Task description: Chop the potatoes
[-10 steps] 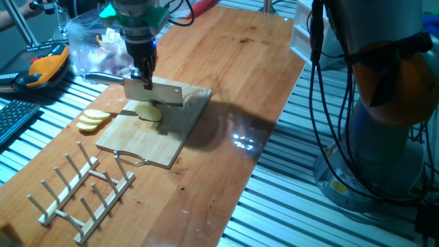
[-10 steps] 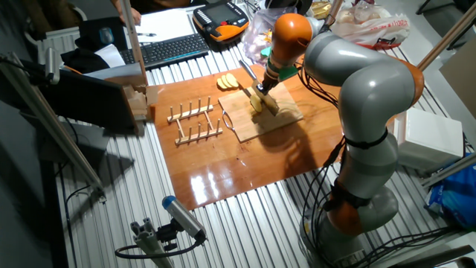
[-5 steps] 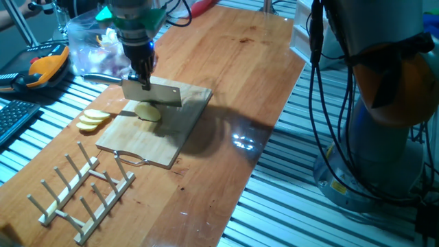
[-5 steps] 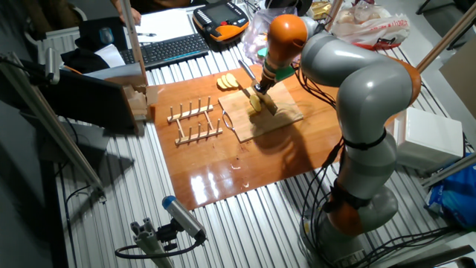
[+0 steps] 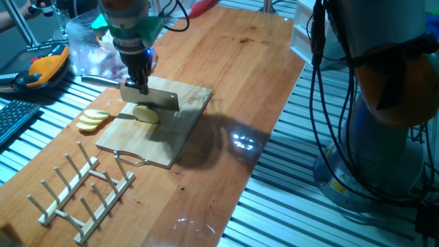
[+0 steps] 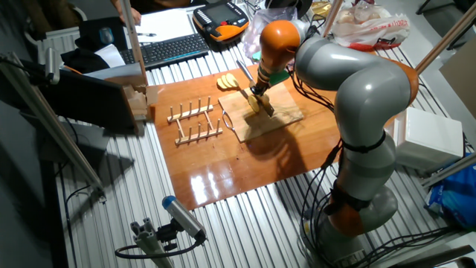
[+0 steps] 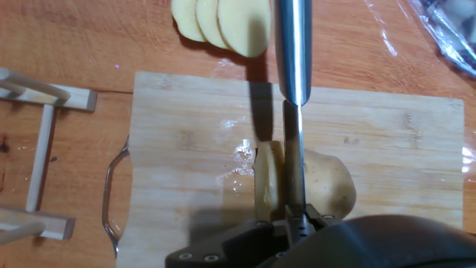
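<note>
Steel cleaver [image 5: 149, 98] is clamped in the closed jaws of the gripper [image 5: 140, 82], blade sunk into the potato chunk [image 7: 327, 182] on the cutting board [image 5: 180, 130]. The hand view shows a cut slice [image 7: 268, 179] beside it; loose slices [image 5: 91, 119] lie on the worktop [image 5: 226, 62].

A small, rounded, unpeeled pale-yellow potato chunk [image 7: 327, 186] lies near the middle of the light wooden cutting board [image 7: 186, 149], with 1 thin slice [image 7: 266, 182] standing against its cut face. 3 overlapping round pale-yellow slices [image 7: 219, 18] lie on the tabletop just beyond the board's edge.
</note>
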`<state>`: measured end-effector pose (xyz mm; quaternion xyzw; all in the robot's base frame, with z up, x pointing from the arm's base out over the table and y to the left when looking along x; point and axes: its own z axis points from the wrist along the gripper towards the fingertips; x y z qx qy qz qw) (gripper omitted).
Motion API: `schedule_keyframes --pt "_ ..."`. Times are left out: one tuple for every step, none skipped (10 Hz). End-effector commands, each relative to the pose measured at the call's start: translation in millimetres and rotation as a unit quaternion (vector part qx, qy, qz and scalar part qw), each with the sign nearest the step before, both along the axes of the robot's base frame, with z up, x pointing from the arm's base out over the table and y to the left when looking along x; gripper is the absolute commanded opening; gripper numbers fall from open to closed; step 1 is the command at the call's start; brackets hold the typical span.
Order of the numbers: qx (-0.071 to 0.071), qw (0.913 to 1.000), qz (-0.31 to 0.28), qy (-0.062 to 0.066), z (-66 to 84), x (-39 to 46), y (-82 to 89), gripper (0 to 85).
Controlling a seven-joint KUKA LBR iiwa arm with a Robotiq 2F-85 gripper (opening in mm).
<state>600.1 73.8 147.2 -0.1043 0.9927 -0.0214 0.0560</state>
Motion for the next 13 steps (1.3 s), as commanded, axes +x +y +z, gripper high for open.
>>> schedule_keyframes --pt "0.0 1.0 0.0 0.0 -2.8 -0.4 0.0 0.0" --pt "0.001 1.0 0.0 -0.001 -3.9 -0.1 0.2 0.0" --pt "0.001 1.0 0.0 -0.001 -4.5 0.1 0.7 0.0" --pt "0.001 1.0 -0.001 -0.002 -5.5 0.2 1.9 0.0" --pt "-0.001 1.0 -0.003 -0.005 -8.4 0.7 3.3 0.0" --pt "0.001 1.0 -0.003 -0.007 -11.4 1.4 4.3 0.0" --pt "0.001 1.0 -0.004 -0.007 -13.7 2.3 5.9 0.0" --pt "0.001 1.0 -0.005 -0.007 -15.2 2.5 8.0 0.0" --pt "-0.002 0.9999 -0.008 -0.007 -15.9 1.6 10.0 0.0" --pt "-0.009 0.9999 -0.012 -0.007 -16.6 0.4 12.9 0.0" --pt "-0.012 0.9998 -0.017 -0.007 -18.1 -0.4 15.9 0.0" --pt "-0.016 0.9997 -0.019 -0.006 -21.0 0.2 18.0 0.0" --pt "-0.016 0.9997 -0.019 -0.005 -23.5 1.3 18.8 0.0"
